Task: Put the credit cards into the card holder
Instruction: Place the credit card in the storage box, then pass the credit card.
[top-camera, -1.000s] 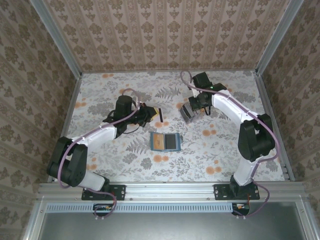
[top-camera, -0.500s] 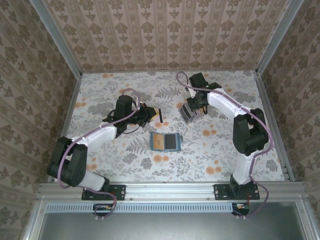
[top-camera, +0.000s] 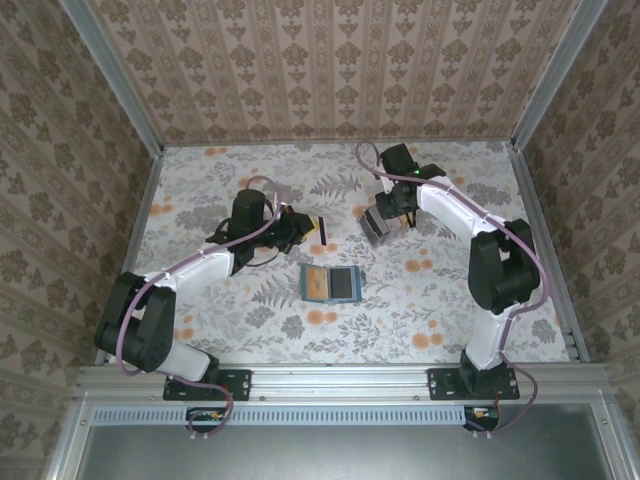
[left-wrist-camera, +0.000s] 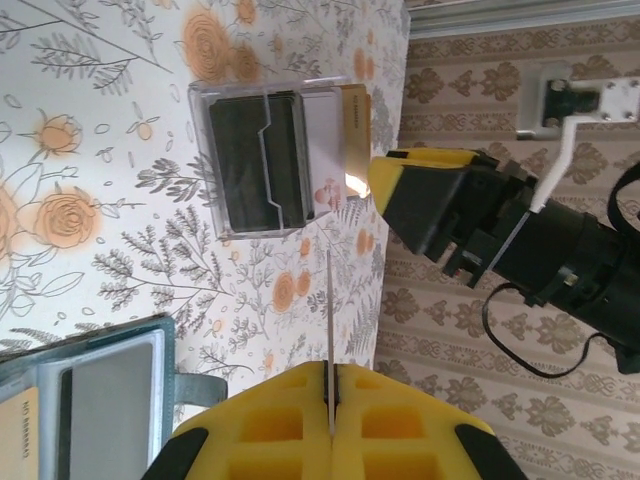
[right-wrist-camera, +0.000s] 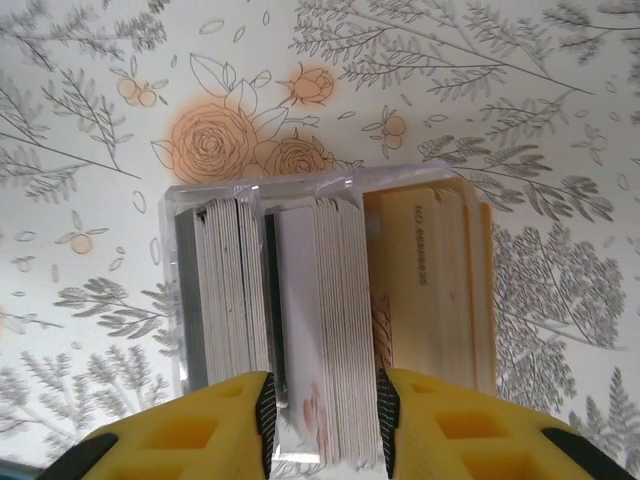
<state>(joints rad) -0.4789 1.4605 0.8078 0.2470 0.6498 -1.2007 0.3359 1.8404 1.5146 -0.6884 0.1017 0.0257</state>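
The teal card holder (top-camera: 345, 285) lies open mid-table, a tan card in its left half; its corner shows in the left wrist view (left-wrist-camera: 90, 400). My left gripper (top-camera: 303, 226) (left-wrist-camera: 330, 375) is shut on one thin credit card (top-camera: 320, 226), seen edge-on (left-wrist-camera: 329, 300), held above the table left of the clear card box (top-camera: 372, 226) (left-wrist-camera: 280, 160). My right gripper (top-camera: 388, 212) (right-wrist-camera: 325, 405) is over that box, jaws open and straddling the white cards (right-wrist-camera: 320, 300). Grey cards (right-wrist-camera: 215, 290) and tan cards (right-wrist-camera: 430, 260) stand on either side.
The floral tabletop (top-camera: 450, 300) is bounded by patterned walls and aluminium rails (top-camera: 545, 230). The right gripper's yellow finger (left-wrist-camera: 420, 200) sits close to the box, about a hand's width ahead of my left gripper.
The right gripper's jaws have opened over the card box and its arm has shifted slightly. The left gripper still holds its card in much the same place.
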